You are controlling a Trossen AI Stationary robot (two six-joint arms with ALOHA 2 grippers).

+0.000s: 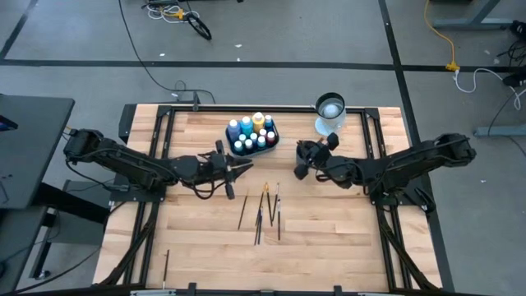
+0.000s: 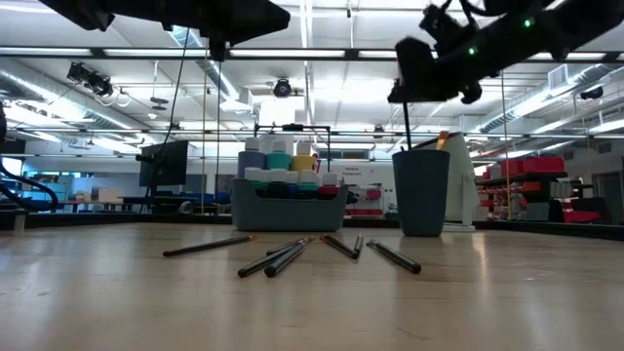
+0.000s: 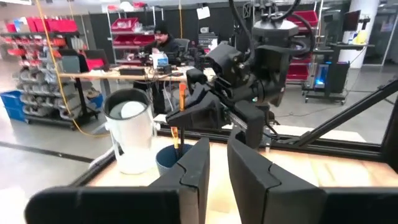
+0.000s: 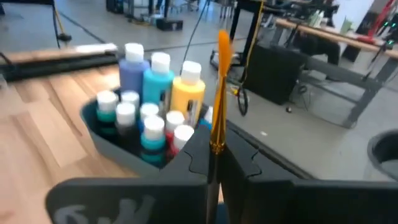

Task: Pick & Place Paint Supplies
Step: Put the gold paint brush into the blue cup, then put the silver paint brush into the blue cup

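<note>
While no writing is reading clearly on the paint bottles (image 4: 152, 87), the right gripper (image 4: 214, 152) is pinching an orange-tipped brush (image 4: 219, 93); the left gripper (image 3: 214, 165) is hanging narrowly parted, holding nothing.

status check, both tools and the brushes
Right tool shut on orange-tipped brush, raised beside dark blue cup. Left tool slightly open, empty, near tray. Loose brushes mid-table, nothing blocking.

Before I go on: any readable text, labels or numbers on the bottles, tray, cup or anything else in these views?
No text can be read in any view.
Paint bottles in the tray: no label readable.
Dark blue cup: no marking shows.
White jar beside the cup: no marking shows.
Right pincer casing, low in its wrist view: pale marks, too blurred to read.
Background shelves and signs: too small to read.
</note>
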